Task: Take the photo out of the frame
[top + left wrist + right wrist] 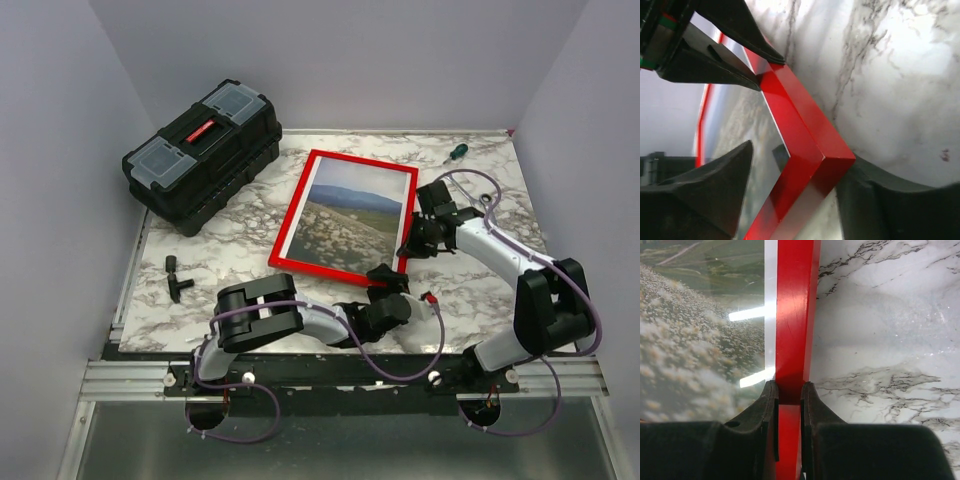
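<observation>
The right gripper (789, 386) pinches the frame (795, 300) by its side rail, the left gripper (799, 155) gapes around its corner; frame looks stiff and light, photo (695, 340) glossy, likely slippery.

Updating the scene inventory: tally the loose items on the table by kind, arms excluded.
toolbox: 1
picture frame: 1
screwdriver: 1
small black part: 1
Total: 4
</observation>
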Robot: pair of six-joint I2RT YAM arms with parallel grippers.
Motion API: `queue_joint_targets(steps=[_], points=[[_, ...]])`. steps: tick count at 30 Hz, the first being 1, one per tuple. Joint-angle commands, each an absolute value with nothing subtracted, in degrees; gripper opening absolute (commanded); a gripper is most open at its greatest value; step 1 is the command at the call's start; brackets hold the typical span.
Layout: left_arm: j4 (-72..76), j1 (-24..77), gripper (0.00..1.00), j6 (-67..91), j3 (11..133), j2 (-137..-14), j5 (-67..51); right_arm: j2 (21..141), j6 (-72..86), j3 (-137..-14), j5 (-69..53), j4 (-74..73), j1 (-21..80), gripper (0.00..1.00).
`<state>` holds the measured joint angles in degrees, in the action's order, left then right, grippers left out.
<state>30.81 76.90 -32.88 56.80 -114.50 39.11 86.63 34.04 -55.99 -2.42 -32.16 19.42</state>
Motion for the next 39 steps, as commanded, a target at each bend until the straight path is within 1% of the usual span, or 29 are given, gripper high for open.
queue_joint_targets(steps=[1, 2, 5, 7, 8, 10, 11, 12, 13, 15, 16, 17, 18, 21, 25, 28, 32, 36, 39], points=[[40.38, 77.59, 0.53, -40.47, 58.35, -115.21, 46.12, 82.76, 35.29, -58.45, -7.63, -31.38, 19.50, 0.01], [41.66, 77.71, 0.46, -41.31, 58.24, -114.86, 46.88, 82.45, 35.20, -58.45, -7.69, -31.38, 19.46, 0.01], [42.73, 78.69, 0.30, -41.70, 57.49, -112.76, 48.16, 81.12, 35.09, -58.77, -7.68, -31.21, 19.43, 0.01], [41.03, 79.41, 0.20, -40.25, 57.38, -111.16, 48.77, 80.10, 34.97, -59.12, -7.27, -31.03, 19.42, 0.04], [40.04, 79.45, 0.16, -39.31, 57.46, -110.51, 49.09, 79.69, 34.60, -59.53, -7.23, -30.91, 19.39, 0.11], [37.37, 79.58, 0.07, -36.71, 57.74, -109.11, 50.46, 78.75, 34.63, -60.22, -7.11, -30.88, 19.34, 0.27], [36.17, 79.54, 0.00, -35.39, 57.74, -108.33, 51.03, 78.30, 34.91, -60.52, -7.05, -30.85, 19.28, 0.35], [35.43, 79.60, 0.00, -34.33, 57.67, -107.46, 51.80, 77.62, 35.27, -60.80, -6.84, -30.85, 19.13, 0.43], [34.21, 79.56, 0.00, -32.85, 57.49, -106.68, 52.09, 76.90, 35.67, -60.95, -6.64, -30.64, 18.87, 0.50], [30.93, 79.61, 0.00, -29.50, 57.40, -104.59, 52.72, 75.14, 36.65, -61.01, -5.52, -30.17, 18.11, 0.70], [28.81, 79.75, 0.00, -27.44, 57.31, -103.13, 52.96, 73.62, 37.04, -60.72, -5.43, -29.36, 17.44, 0.78], [26.65, 79.89, 0.00, -25.52, 57.26, -101.89, 52.71, 71.87, 37.55, -59.80, -6.06, -27.94, 16.50, 0.91], [22.79, 80.05, 0.00, -22.36, 57.81, -100.35, 52.37, 70.51, 38.50, -58.88, -7.50, -26.15, 14.96, 0.99], [12.36, 80.19, 0.00, -12.95, 59.06, -96.03, 49.80, 67.50, 40.43, -55.14, -15.22, -18.23, 11.78, 1.00], [3.25, 80.46, 0.00, -4.18, 59.93, -90.83, 45.56, 71.74, 42.13, -54.49, -25.26, -12.85, 11.75, 1.00], [0.14, 80.42, 0.00, -0.29, 59.65, -87.80, 42.29, 74.05, 45.33, -52.79, -29.26, -7.61, 11.76, 0.94], [-2.79, 80.42, 0.00, 4.12, 59.94, -86.28, 39.46, 74.09, 48.41, -50.87, -31.28, -1.52, 11.90, 0.92], [-3.49, 80.45, 0.00, 4.65, 60.12, -86.27, 38.63, 74.71, 48.48, -51.58, -32.35, -1.72, 12.39, 0.91], [-3.52, 80.43, 0.00, 4.59, 60.12, -86.00, 38.09, 72.80, 48.09, -51.25, -30.07, -1.59, 12.61, 0.94]])
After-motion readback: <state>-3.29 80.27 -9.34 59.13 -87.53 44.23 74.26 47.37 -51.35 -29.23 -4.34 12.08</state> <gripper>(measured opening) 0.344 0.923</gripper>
